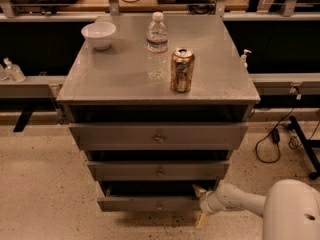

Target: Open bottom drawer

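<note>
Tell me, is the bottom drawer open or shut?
Open a little: the bottom drawer has its front sitting forward, with a dark gap behind its top edge. The gripper is at its right end.

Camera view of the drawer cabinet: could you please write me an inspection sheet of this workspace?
Surface: grey cabinet top, flat, carrying three items.
Job's things: bottom drawer, lowest of three, centre knob on its front, dark gap above it.
Clutter: white bowl at the back left; water bottle and soda can upright, close together near the middle.
Grippers: gripper at the bottom drawer's right end, low near the floor.
Cables: black cable looped on the floor at the right.
Surroundings: speckled floor; small bottles on the left ledge.
</note>
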`<state>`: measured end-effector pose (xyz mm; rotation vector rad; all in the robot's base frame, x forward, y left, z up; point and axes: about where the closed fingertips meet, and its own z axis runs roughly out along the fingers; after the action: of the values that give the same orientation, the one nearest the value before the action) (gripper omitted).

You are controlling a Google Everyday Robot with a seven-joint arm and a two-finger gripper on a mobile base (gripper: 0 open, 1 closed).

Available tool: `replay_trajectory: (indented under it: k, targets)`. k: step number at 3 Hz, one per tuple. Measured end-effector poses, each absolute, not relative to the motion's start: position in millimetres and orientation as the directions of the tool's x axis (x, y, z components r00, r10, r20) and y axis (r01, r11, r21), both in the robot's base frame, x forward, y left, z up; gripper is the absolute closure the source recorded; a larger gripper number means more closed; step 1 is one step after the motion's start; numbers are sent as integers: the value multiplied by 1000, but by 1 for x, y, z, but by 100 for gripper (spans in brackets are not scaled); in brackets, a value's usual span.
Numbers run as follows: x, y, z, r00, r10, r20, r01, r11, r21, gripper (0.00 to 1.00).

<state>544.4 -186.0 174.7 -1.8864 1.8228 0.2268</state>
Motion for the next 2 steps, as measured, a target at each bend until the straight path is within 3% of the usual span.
replay_trajectory:
  k: [2]
  targets:
    - [515,-181,157,85,-903,-421,-992,-37,-122,41]
